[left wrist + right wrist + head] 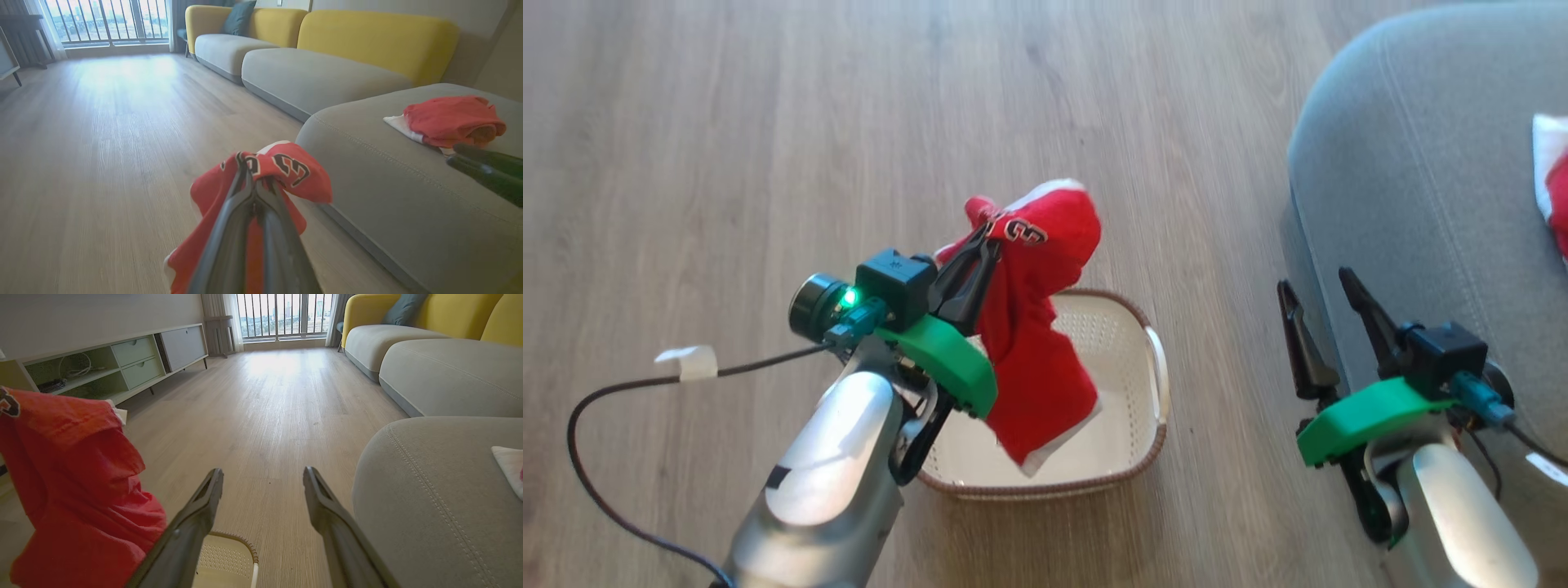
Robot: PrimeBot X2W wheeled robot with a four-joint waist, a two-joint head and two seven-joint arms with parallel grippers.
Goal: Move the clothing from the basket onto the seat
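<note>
My left gripper [993, 230] is shut on a red jersey [1033, 335] with white trim and black-and-white print, which hangs from the fingertips above the cream basket [1131, 327] on the floor. In the left wrist view the jersey [282, 169] drapes over the closed fingers. A second red and white garment [449, 120] lies on the grey seat [1421, 163], its edge also at the head view's right border [1553, 184]. My right gripper [1315, 282] stands open and empty between basket and seat, its fingers [200, 506] spread wide beside the seat's edge.
Pale wood floor [768, 122] surrounds the basket. A black cable [596, 408] with a white tape tag trails at the left. Yellow-backed grey sofa sections [327, 73] run toward a window. A low cabinet [122, 363] lines the opposite wall.
</note>
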